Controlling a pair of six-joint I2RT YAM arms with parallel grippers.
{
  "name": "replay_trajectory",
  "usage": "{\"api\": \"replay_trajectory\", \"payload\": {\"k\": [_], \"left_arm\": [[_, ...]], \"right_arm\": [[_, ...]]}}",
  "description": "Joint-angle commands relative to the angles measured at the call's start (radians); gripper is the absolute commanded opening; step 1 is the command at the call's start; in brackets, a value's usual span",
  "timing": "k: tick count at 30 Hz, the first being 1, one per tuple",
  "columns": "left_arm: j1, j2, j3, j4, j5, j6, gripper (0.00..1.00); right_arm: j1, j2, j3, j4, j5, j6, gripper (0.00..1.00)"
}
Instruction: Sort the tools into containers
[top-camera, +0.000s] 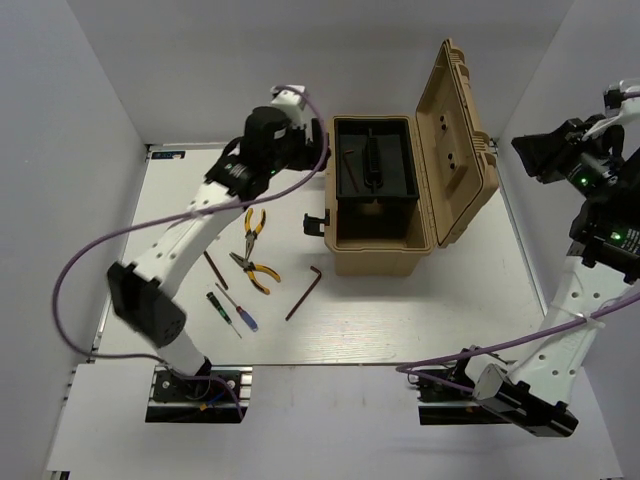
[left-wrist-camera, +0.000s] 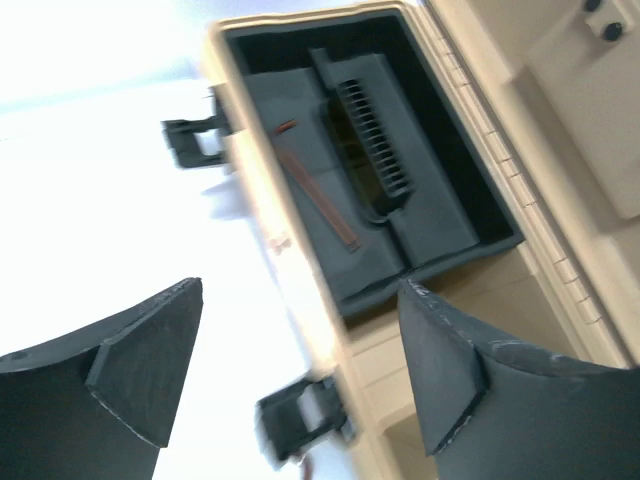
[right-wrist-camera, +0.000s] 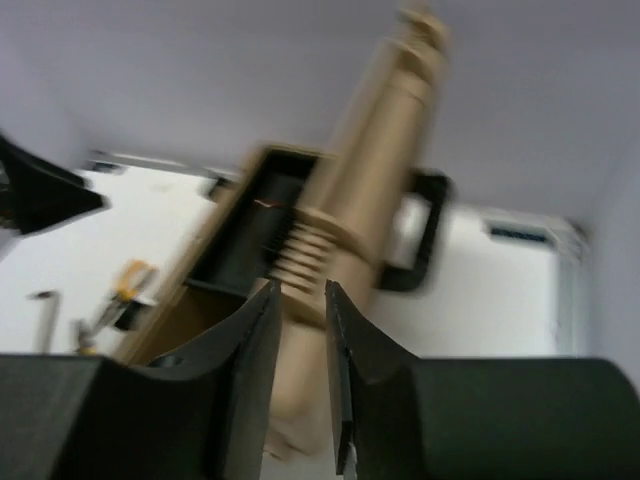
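Left claw (left-wrist-camera: 300, 290): jaws stood wide, nothing between them. In the overhead view its fingers were visible beyond the wrist housing.

Ahead of it, past the gap, was the open tan toolbox (left-wrist-camera: 560, 260), with a black tray (left-wrist-camera: 450, 215) inside. A thin reddish-brown L-shaped key (left-wrist-camera: 318, 198) lay flat in the tray, left of its ribbed handle. Two dark latches (left-wrist-camera: 193, 141) were on the box wall nearer the claw. The lower one was smeared, and the near rim was blurred.

Behind this claw, toward its arm's base, loose on the worktop (top-camera: 400, 320):
- two yellow-handled pliers (top-camera: 253, 222)
- a dark hex key (top-camera: 303, 292)
- a green-handled screwdriver (top-camera: 214, 298)
- a blue-handled screwdriver (top-camera: 249, 321)
- a dark reddish rod (top-camera: 215, 270), type hard to tell

Right claw (right-wrist-camera: 300, 288): raised well off the worktop, jaws narrow, a slim gap showing, gripping nothing. The box lid (right-wrist-camera: 370, 180) stood straight ahead of it, edge-on and motion-blurred. The pliers showed only as a yellow smudge low to its left.

A blue strip label (right-wrist-camera: 520, 235) lay at the worktop's far edge, right of the claw; its writing was too blurred to read.
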Motion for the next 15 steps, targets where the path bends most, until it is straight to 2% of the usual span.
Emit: {"api": "replay_trajectory", "payload": {"k": [1, 2, 3, 4, 5, 6, 7, 8, 9, 10, 11, 12, 13, 14, 15], "left_arm": [[0.014, -0.191, -0.182, 0.014, -0.142, 0.039, 0.89], [0.014, -0.228, -0.226, 0.014, -0.175, 0.030, 0.91], [0.014, -0.262, -0.267, 0.014, -0.189, 0.019, 0.92], [0.014, -0.329, -0.353, 0.014, -0.202, 0.019, 0.92], [0.014, -0.360, -0.393, 0.014, -0.250, 0.001, 0.92], [0.014, -0.416, -0.465, 0.004, -0.271, -0.024, 0.95], [0.014, -0.417, -0.500, 0.004, -0.290, -0.033, 0.95], [0.014, -0.470, -0.534, -0.012, -0.329, -0.047, 0.97], [0.014, -0.496, -0.601, -0.024, -0.342, -0.057, 0.97], [0.023, -0.521, -0.634, -0.024, -0.363, -0.079, 0.98], [0.023, -0.542, -0.665, -0.033, -0.364, -0.088, 0.99], [0.023, -0.579, -0.715, -0.044, -0.374, -0.097, 0.99], [0.023, -0.593, -0.734, -0.055, -0.389, -0.107, 0.99], [0.023, -0.607, -0.748, -0.065, -0.390, -0.122, 0.99], [0.023, -0.618, -0.768, -0.085, -0.405, -0.122, 0.99]], "right_arm": [[0.009, 0.017, 0.040, 0.242, -0.356, 0.177, 0.32], [0.012, 0.023, 0.046, 0.322, -0.392, 0.212, 0.34], [0.018, 0.026, 0.026, 0.445, -0.478, 0.379, 0.38], [0.026, 0.050, 0.014, 0.644, -0.539, 0.468, 0.40], [0.063, 0.057, 0.000, 0.774, -0.570, 0.678, 0.42], [0.093, 0.101, -0.008, 1.045, -0.574, 0.903, 0.43], [0.094, 0.101, 0.021, 1.283, -0.574, 1.000, 0.43], [0.147, 0.136, 0.071, 1.336, -0.564, 1.092, 0.43], [0.167, 0.158, 0.092, 1.341, -0.559, 1.076, 0.43], [0.210, 0.165, 0.113, 1.204, -0.553, 1.043, 0.43], [0.254, 0.173, 0.151, 1.125, -0.532, 0.915, 0.43], [0.297, 0.175, 0.199, 0.889, -0.518, 0.714, 0.43], [0.322, 0.181, 0.234, 0.597, -0.463, 0.608, 0.42], [0.372, 0.208, 0.300, 0.477, -0.387, 0.427, 0.42], [0.420, 0.221, 0.302, 0.322, -0.325, 0.353, 0.42]]}}
